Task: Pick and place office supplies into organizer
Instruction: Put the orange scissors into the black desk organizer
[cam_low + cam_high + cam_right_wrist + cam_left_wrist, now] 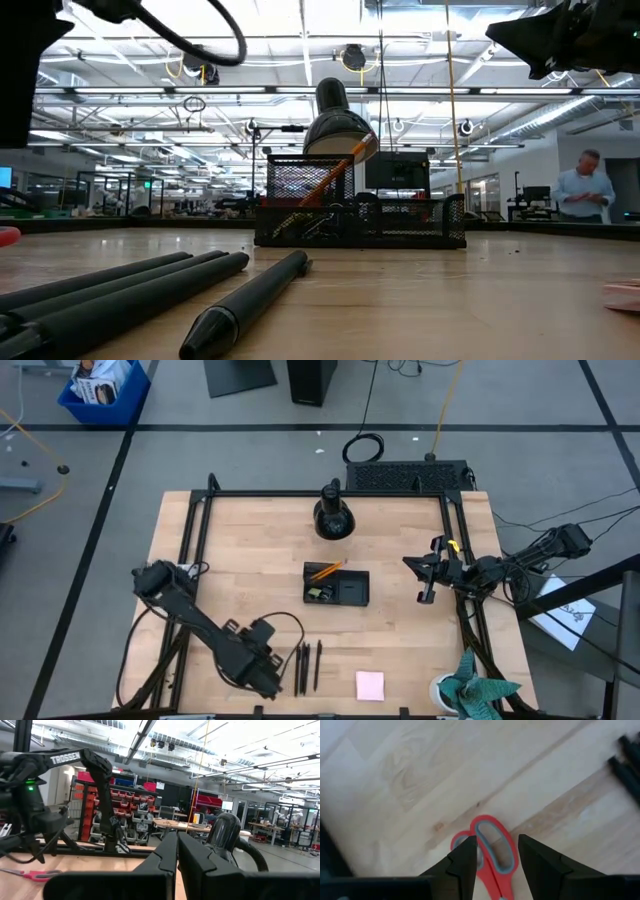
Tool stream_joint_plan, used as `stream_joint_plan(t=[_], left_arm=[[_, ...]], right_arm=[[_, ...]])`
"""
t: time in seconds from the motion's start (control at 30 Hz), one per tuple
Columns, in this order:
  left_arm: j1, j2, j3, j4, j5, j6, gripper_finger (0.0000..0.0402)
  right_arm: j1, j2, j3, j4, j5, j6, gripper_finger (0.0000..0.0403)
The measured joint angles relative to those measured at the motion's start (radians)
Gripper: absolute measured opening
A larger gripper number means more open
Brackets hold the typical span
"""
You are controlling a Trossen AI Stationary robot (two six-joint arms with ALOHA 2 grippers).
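Note:
My left gripper (497, 840) (268, 676) is open near the table's near-left corner, pointing down. One finger stands on each side of the red scissors' handle loops (492, 845), which lie flat on the wood; I see no touch. My left arm hides the scissors in the high view. Four black pens (308, 665) (150, 290) lie just right of that gripper. The pink sticky pad (370, 685) lies near the near edge. The black organizer (337, 583) (360, 218) sits mid-table with orange pencils (325, 571) leaning in it. My right gripper (177, 852) (424, 576) is shut and hovers right of the organizer.
A black desk lamp with a round shade sits beyond the organizer. A black frame rail (330, 493) runs along the table's far side and down both sides. A potted plant (470, 690) stands at the near-right corner. A person (588, 190) stands far off in the room.

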Motion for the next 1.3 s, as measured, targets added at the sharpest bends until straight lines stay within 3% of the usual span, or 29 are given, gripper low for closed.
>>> stream_joint_plan(t=[0.27,0.4,0.77,1.3], left_arm=[[-0.037,-0.211,-0.370,0.321,0.002,-0.192,0.0149],[-0.043,-0.256,-0.465,0.448,0.019,-0.259,0.0149],[-0.032,-0.253,-0.469,0.485,0.088,-0.268,0.0149],[-0.025,-0.090,-0.465,0.556,0.123,-0.226,0.0149]], right_arm=[[0.000,0.000,0.000,0.000,0.000,0.000,0.0009],[0.000,0.000,0.000,0.000,0.001,-0.001,0.0009],[0.000,0.000,0.000,0.000,0.003,-0.002,0.0009],[0.000,0.000,0.000,0.000,0.003,-0.001,0.0009]])
